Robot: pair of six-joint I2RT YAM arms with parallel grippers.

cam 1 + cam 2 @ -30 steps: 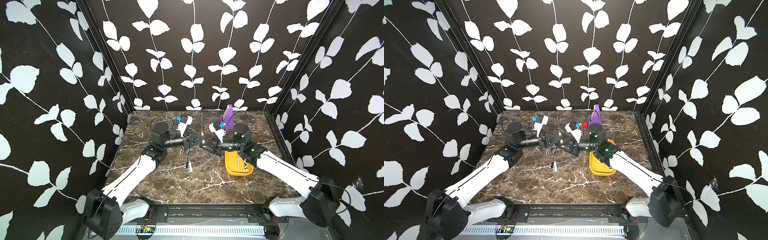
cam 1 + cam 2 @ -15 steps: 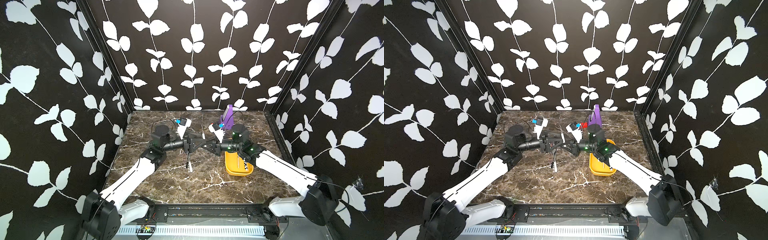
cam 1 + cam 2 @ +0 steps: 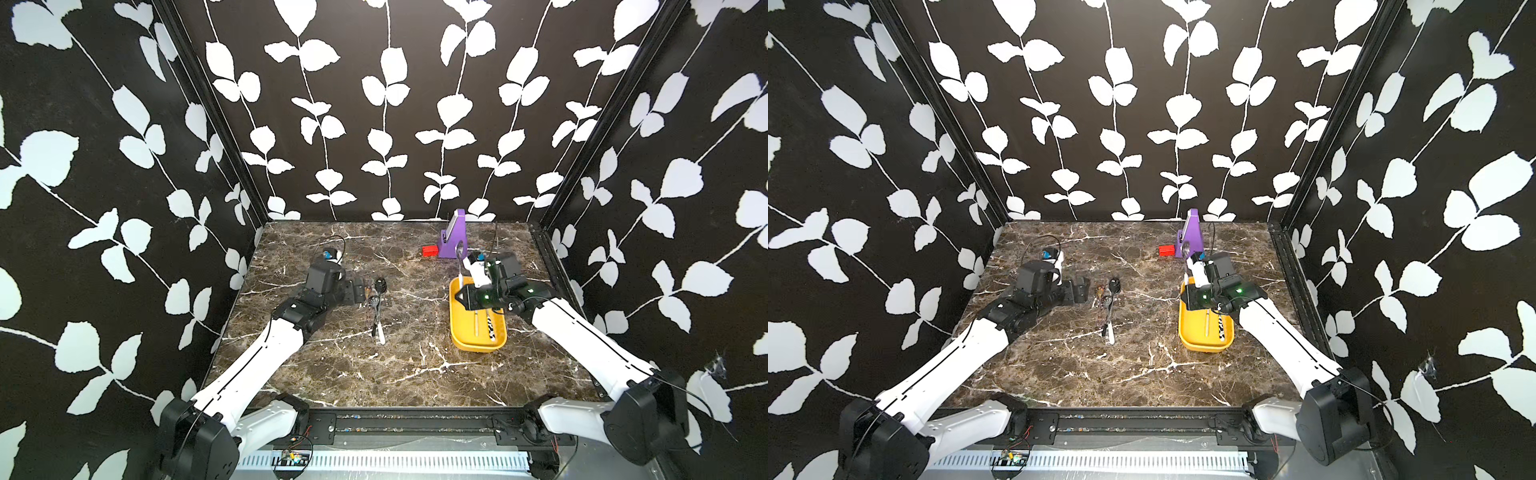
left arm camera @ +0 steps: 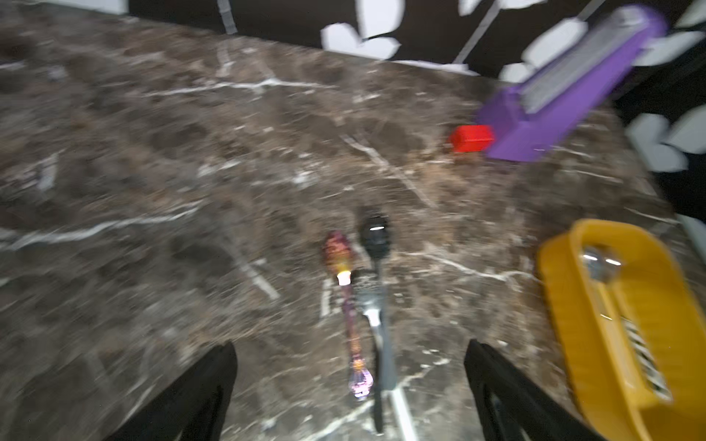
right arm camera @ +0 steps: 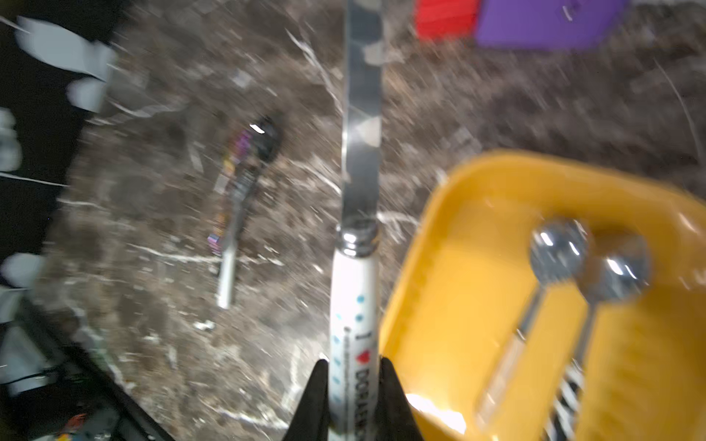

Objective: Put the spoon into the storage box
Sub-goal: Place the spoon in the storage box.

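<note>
Your left fingers (image 4: 206, 389) are standing wide apart, having just let go; right fingers (image 5: 317, 401) are clamping the spoon (image 5: 355, 305) (handover done), bringing it to the storage box (image 5: 458, 286).

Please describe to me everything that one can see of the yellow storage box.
The storage box is a shallow, bright yellow tray, plastic by its look, rectangular with rounded corners and a low rim. It lies flat on the marble table, on the right arm's side. Two spoons lie inside, side by side: a zebra-handled spoon and a pale-handled spoon. The right gripper, shut on a white-handled spoon, hangs over its far end; whether it touches is unclear.
</note>
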